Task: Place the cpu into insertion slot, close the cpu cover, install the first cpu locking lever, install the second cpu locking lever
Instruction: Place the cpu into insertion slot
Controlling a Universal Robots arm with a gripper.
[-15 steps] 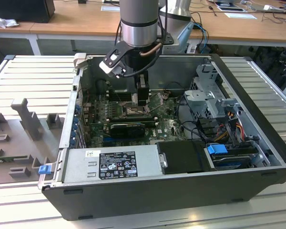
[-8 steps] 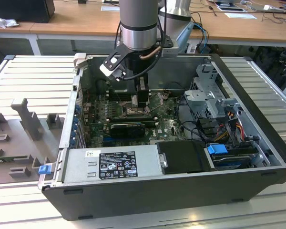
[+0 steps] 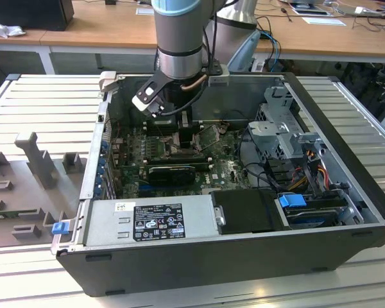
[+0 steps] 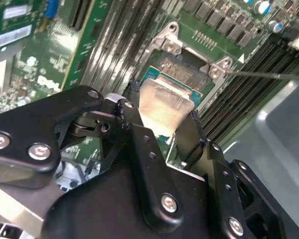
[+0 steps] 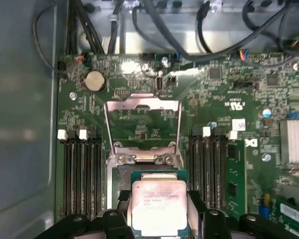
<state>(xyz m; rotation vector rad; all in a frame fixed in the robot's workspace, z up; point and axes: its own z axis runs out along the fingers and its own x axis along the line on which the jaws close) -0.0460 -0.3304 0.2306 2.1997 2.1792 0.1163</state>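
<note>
The gripper is clamping the cpu by two opposite edges, with the jaws narrowed to the chip's width. It is holding the chip over the insertion slot. Whether the chip is touching the socket cannot be told. The cpu cover is standing flipped open beyond the slot's hinge.

Risk — misalignment. Part of the pin field is lying uncovered beside the chip, so the chip is probably not seated. If it is going down tilted or offset, a corner could be landing on the pins and bending them. A slip in the jaws would be causing the same damage.

The first wrist view is showing the open cover and how squarely the chip is sitting relative to the socket frame. The second wrist view is showing finger contact and the exposed pin field. The exterior view is giving the arm's reach down into the computer case.
</note>
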